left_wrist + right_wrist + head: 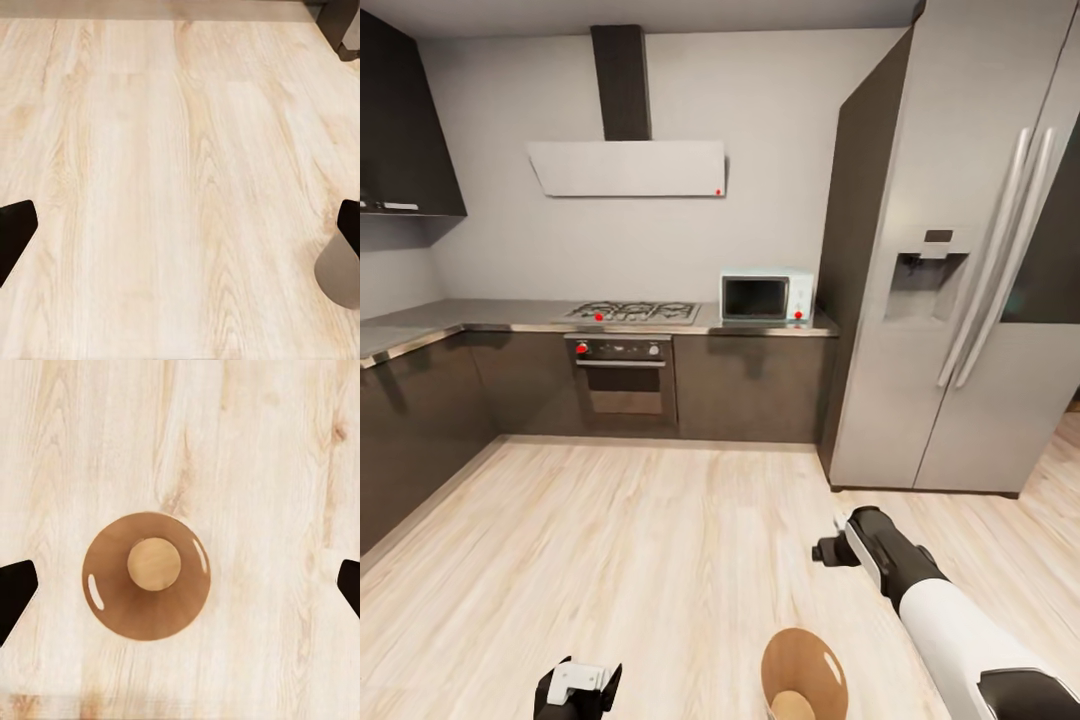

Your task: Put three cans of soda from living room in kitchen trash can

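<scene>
- Kitchen all round me: pale wood floor [660,560], dark grey cabinets [420,420] running from nine o'clock to twelve, with an oven [622,375] under the hob, a white microwave [766,296] on the surface at one o'clock, and the tall steel fridge [960,300] at two o'clock.
- My left gripper [578,688] sits low at seven o'clock in the head view, cut off by the frame; its wrist camera shows both fingers [15,232] spread wide over bare floorboards, holding nothing.
- At six o'clock, just in front of me, stands the tash can [803,675] on the floor, its brown inside showing. My right wrist camera looks straight down into it, and I see only its round bottom, no can.
- My right gripper [840,545] hangs above the bucket, at about five o'clock, its fingers [16,594] parted and empty.
- I judge no soda is binned yet at this moment, so the step in hand is fetching: the next move calls for turning the base away and driving to the living room.
- Hidden: the bucket's near rim is cropped in the head view, and its grey outside is hard to make out.
</scene>
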`<state>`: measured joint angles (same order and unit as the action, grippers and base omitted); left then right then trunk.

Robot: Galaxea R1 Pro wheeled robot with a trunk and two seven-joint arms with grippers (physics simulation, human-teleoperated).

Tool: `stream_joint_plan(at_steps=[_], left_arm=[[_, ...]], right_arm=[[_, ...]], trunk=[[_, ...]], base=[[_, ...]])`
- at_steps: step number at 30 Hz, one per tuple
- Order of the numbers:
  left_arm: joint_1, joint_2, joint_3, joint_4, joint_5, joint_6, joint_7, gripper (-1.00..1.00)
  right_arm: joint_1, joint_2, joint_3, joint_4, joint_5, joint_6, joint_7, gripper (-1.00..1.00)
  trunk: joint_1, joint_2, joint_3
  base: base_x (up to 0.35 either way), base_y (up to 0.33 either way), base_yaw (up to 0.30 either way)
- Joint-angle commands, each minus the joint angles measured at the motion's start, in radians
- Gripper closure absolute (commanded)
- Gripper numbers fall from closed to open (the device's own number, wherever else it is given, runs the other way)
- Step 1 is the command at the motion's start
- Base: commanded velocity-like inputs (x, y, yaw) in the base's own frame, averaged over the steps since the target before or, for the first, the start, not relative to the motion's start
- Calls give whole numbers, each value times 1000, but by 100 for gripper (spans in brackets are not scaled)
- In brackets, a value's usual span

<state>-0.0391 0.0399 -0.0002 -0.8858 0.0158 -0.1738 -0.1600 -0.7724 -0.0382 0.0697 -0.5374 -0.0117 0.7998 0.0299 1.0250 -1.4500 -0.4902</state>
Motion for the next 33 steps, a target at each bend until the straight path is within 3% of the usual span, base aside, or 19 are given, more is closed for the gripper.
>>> stream_joint_plan(at_steps=[1, 16, 21, 24, 25, 28, 33], left_arm=[[0, 0, 0, 0, 0, 0, 0, -100], [-1, -1, 3, -2, 5, 2, 2, -100], [-1, -1, 1, -2, 6, 6, 1, -100], [-1, -2, 0, -1, 6, 7, 1, -100], [-1, -2, 0, -1, 5, 8, 1, -100], [-1, -2, -2, -1, 4, 9, 0, -100], [-1, -2, -3, 0, 1, 10, -1, -100]], right_arm=[[0, 0, 0, 0, 0, -2, 0, -100], [4, -12, -3, -1, 1, -9, 47, -100], [4, -28, -7, -1, 0, -10, 51, -100], [4, -43, -39, -1, 0, -9, 53, -100], [4, -63, -67, -1, 0, -9, 55, -100], [4, -92, -101, 10, 0, -8, 65, -100], [4, -102, -114, 58, 1, -9, 81, -100]], trunk=[[0, 0, 0], [0, 0, 0], [19, -35, -16], [31, -56, -25], [35, -63, -28], [46, -84, -38], [65, -119, -53]], base=[[133, 168, 0], [43, 44, 0], [1, 1, 0], [0, 0, 0], [0, 0, 0], [0, 0, 0], [0, 0, 0]])
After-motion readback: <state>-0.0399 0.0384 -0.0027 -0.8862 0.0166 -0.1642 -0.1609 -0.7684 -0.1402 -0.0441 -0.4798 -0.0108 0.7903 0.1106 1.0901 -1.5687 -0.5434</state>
